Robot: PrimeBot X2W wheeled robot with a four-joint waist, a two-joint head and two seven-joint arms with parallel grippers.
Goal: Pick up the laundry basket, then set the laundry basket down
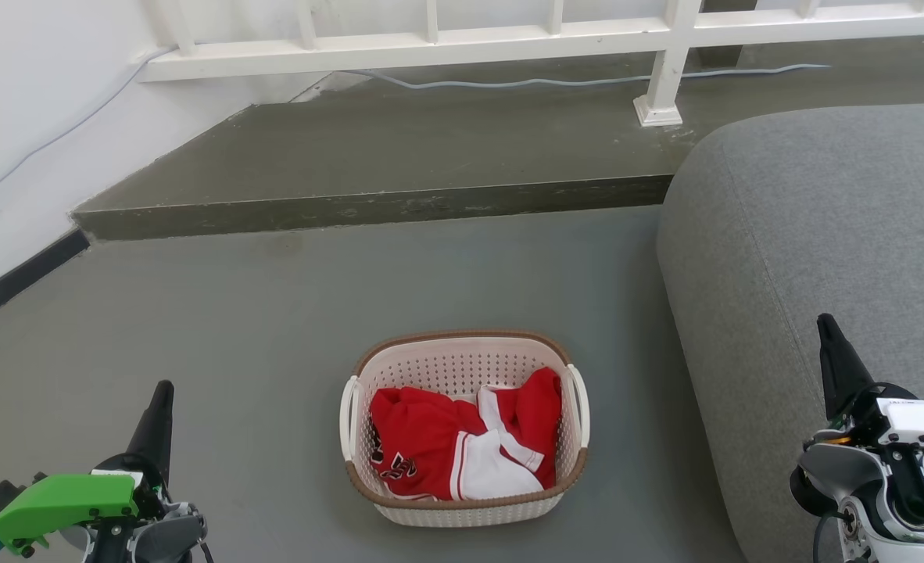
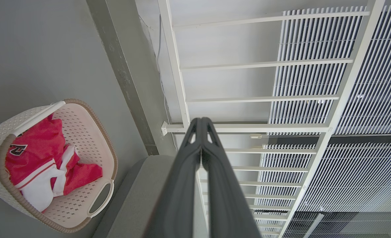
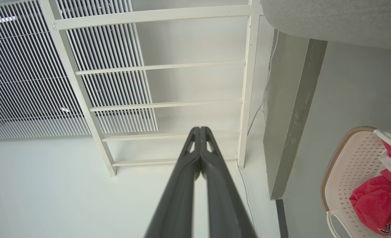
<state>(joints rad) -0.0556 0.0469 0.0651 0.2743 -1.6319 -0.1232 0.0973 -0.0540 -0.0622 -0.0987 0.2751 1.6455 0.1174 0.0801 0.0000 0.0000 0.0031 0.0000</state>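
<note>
The grey floor (image 1: 274, 313) runs to a raised step (image 1: 399, 148) at its far edge, where a white railing (image 1: 431, 47) stands. A grey sofa (image 1: 821, 234) covers the floor's right side. The basket (image 1: 462, 336) sits upright on the floor, well short of the step and near the sofa, with red-and-white clothing (image 1: 431, 438) inside. My left gripper (image 1: 163, 395) and right gripper (image 1: 825, 324) hover on either side of it, well apart from it, fingers pressed together, empty.
</note>
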